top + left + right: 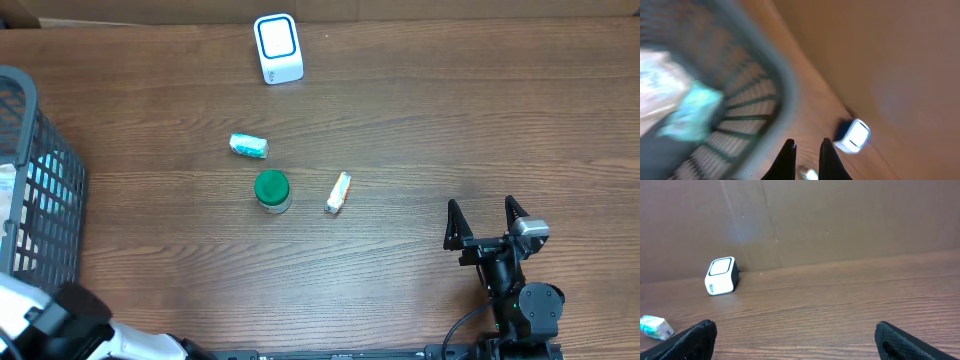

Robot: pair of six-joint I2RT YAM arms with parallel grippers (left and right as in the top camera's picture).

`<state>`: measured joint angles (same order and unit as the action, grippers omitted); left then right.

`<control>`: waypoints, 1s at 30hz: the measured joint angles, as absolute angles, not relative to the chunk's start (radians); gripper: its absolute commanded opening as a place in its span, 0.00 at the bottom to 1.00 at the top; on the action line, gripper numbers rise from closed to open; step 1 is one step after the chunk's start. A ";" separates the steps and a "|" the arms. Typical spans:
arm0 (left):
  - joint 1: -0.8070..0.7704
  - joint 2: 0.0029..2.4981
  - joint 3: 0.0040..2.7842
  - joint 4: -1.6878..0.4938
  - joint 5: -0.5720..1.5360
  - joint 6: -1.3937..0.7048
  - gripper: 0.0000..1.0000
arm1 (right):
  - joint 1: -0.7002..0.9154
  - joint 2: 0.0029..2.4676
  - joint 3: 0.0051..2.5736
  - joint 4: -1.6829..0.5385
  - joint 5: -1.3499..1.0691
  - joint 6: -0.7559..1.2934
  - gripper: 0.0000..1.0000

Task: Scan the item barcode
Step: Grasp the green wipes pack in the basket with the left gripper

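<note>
Scanner [277, 47] at far edge; right gripper [482, 218] wide open, empty; left gripper [807, 150] shut, empty, near basket [60, 140].

No legible text — labels too blurred

Scanner [277, 47] behind packet [249, 146]; jar [272, 190] beside stick [339, 192]; basket [55, 200] left.

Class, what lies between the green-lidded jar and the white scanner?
A small teal-and-white packet, slightly left of the line from jar to scanner, seen overhead.
</note>
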<state>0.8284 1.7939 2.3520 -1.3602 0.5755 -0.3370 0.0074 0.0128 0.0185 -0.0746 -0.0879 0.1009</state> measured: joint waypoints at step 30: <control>0.884 2.002 1.973 -1.194 0.130 -0.065 0.71 | 0.007 0.013 0.019 -0.075 -0.088 0.101 1.00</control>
